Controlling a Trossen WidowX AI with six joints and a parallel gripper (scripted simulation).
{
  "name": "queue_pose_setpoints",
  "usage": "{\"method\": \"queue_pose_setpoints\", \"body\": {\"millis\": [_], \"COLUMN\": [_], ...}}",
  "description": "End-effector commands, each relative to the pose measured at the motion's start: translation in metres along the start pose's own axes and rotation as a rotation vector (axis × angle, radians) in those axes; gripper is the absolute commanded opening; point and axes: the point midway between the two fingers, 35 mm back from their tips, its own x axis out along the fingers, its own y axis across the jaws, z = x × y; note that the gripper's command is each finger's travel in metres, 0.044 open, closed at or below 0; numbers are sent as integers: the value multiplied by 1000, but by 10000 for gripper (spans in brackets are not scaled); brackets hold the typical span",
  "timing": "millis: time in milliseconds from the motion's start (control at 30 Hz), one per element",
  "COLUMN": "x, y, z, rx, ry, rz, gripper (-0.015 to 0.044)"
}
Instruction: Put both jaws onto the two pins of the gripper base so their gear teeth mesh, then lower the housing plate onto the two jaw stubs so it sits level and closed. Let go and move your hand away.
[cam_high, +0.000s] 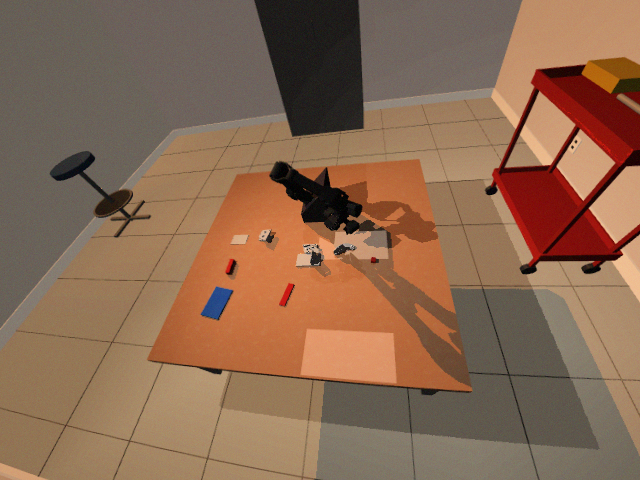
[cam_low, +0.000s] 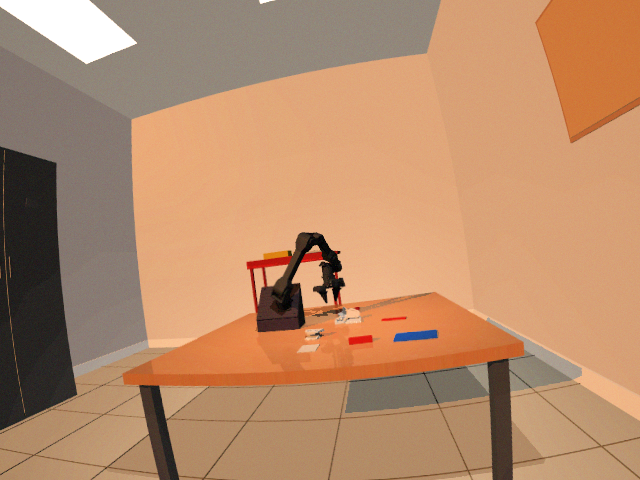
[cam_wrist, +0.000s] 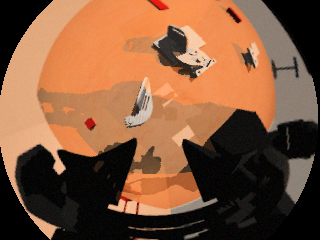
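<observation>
The white gripper base (cam_high: 305, 260) (cam_low: 354, 320) (cam_wrist: 206, 64) lies on the table. One jaw (cam_wrist: 177, 38) is at the base, its dark curved side standing up; whether it sits on a pin is too small to tell. The other grey-white jaw (cam_high: 344, 249) (cam_wrist: 144, 109) lies loose on the table, apart from the base. A small white part with dark holes, seemingly the housing plate (cam_high: 265, 235) (cam_low: 313, 333) (cam_wrist: 253, 56), stands away from the base. My gripper (cam_high: 343, 226) (cam_low: 330, 302) (cam_wrist: 160, 141) is open and empty, above the table near the loose jaw. Pins and teeth cannot be made out.
A small red cube (cam_high: 374, 259) (cam_wrist: 90, 123) lies near the loose jaw. Two red bars (cam_high: 230, 266) (cam_high: 286, 294), a blue slab (cam_high: 217, 303) (cam_low: 416, 335) and a thin white tile (cam_high: 239, 239) (cam_low: 308, 348) lie farther off. The arm's shadow crosses the table.
</observation>
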Motion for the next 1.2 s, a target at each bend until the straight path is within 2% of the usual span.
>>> {"method": "queue_pose_setpoints", "body": {"millis": [0, 33, 967, 1167], "x": [0, 0, 0, 0], "y": [0, 0, 0, 0], "z": [0, 0, 0, 0], "rx": [0, 0, 0, 0], "ry": [0, 0, 0, 0], "rz": [0, 0, 0, 0], "gripper": [420, 440, 440, 282]}}
